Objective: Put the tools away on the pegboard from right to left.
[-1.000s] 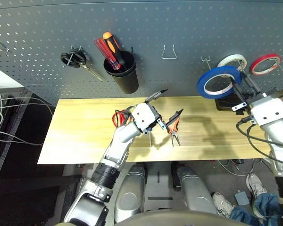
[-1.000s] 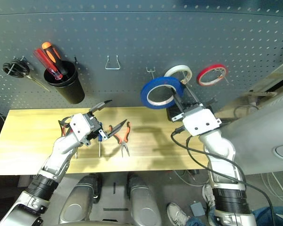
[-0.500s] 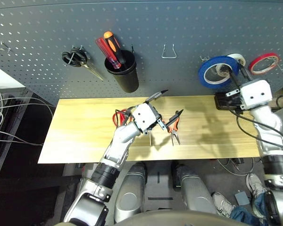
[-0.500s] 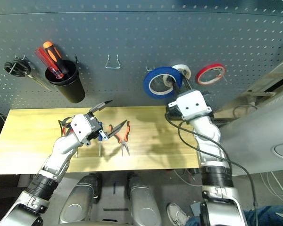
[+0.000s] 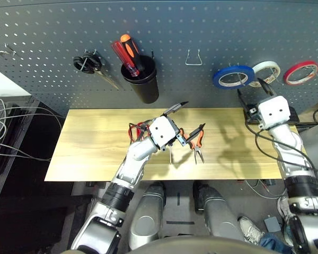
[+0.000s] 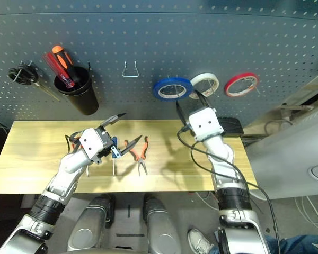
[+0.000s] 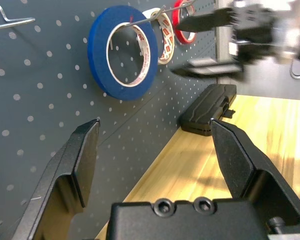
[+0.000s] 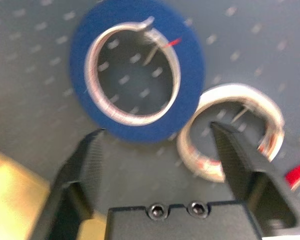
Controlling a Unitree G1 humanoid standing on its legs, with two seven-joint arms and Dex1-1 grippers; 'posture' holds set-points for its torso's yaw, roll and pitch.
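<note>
The blue tape roll point(image 5: 232, 76) hangs on a hook of the dark grey pegboard point(image 5: 53, 32), left of a white roll point(image 5: 266, 70). My right gripper point(image 5: 249, 85) is open just below and in front of it, with nothing held; the right wrist view shows the blue tape roll point(image 8: 137, 75) beyond the spread fingers. On the wooden table point(image 5: 95, 153) lie the orange-and-black pliers point(image 5: 196, 144), the slim blue-handled screwdriver point(image 5: 169, 151) and the red-handled scissors point(image 5: 135, 131). My left gripper point(image 5: 196, 114) hovers open above the pliers and screwdriver.
A black cup point(image 5: 140, 84) with red and orange screwdrivers, black-handled scissors point(image 5: 87, 64), a bare wire hook point(image 5: 193, 57) and a red tape roll point(image 5: 300, 71) are on the board. A black case point(image 6: 230, 125) lies at the table's back right.
My right gripper carried the blue tape roll up to its hook, opened and drew back toward the table. The roll now hangs free. The left arm has not moved.
</note>
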